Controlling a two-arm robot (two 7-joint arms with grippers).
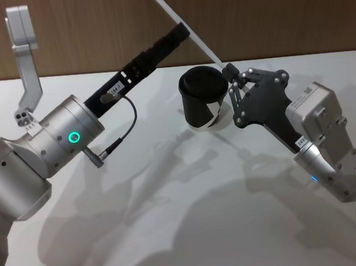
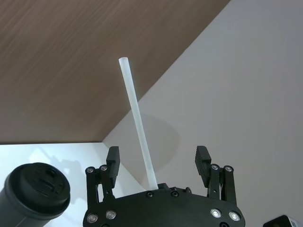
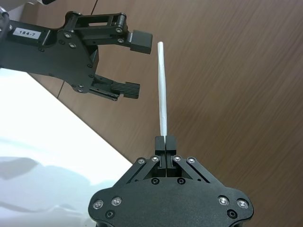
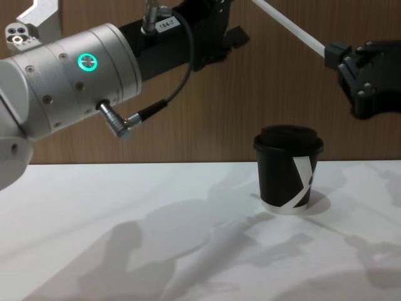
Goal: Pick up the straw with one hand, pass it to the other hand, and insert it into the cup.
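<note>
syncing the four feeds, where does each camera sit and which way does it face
Head: high on the robot, facing down at the table; both arms show, left gripper and right gripper at the straw, by the cup.
Chest: lower, facing across the table at the cup's side; left arm on the left, right gripper on the right.
Left wrist: looks along its own open fingers at the straw.
Right wrist: looks along its own fingers, shut on the straw, toward the left gripper.
Shared: all four hold the straw.

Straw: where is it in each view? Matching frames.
Head: straw slants from top edge to right claw.
Left wrist: straw mid-picture, beyond open left claw.
Right wrist: straw centre, pinched by right claw.
Chest: straw top right, slanting to right claw.
Shared landmark: brown wood wall behind it.
</note>
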